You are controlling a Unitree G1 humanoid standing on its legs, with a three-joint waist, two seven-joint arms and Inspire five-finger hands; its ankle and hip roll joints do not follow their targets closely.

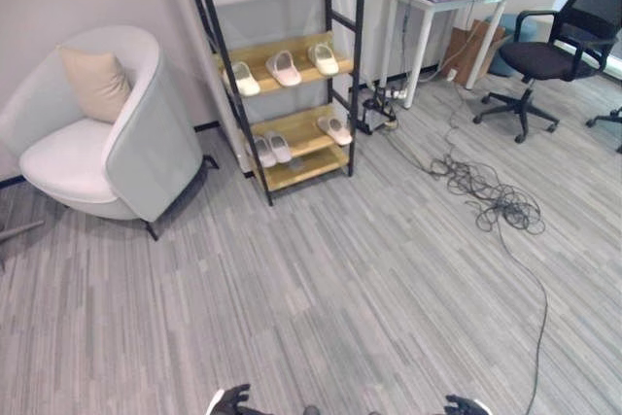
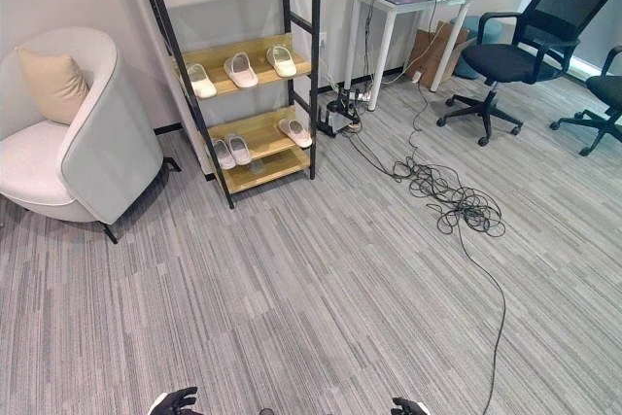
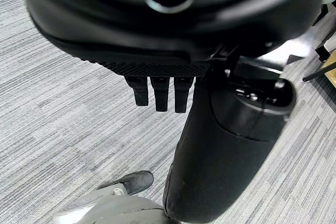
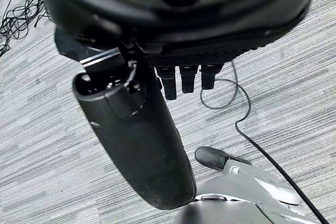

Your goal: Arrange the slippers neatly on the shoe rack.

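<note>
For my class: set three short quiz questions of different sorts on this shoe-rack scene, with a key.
1. True or false: every slipper sits on the shoe rack, none on the floor.
2. How many slippers lie on the upper of the two slipper shelves?
3. What stands beside the rack on the robot's left? A) armchair B) bin C) ladder

Key: 1 true. 2 three. 3 A, the armchair with a cushion. Left hand and right hand hang open above the floor.
</note>
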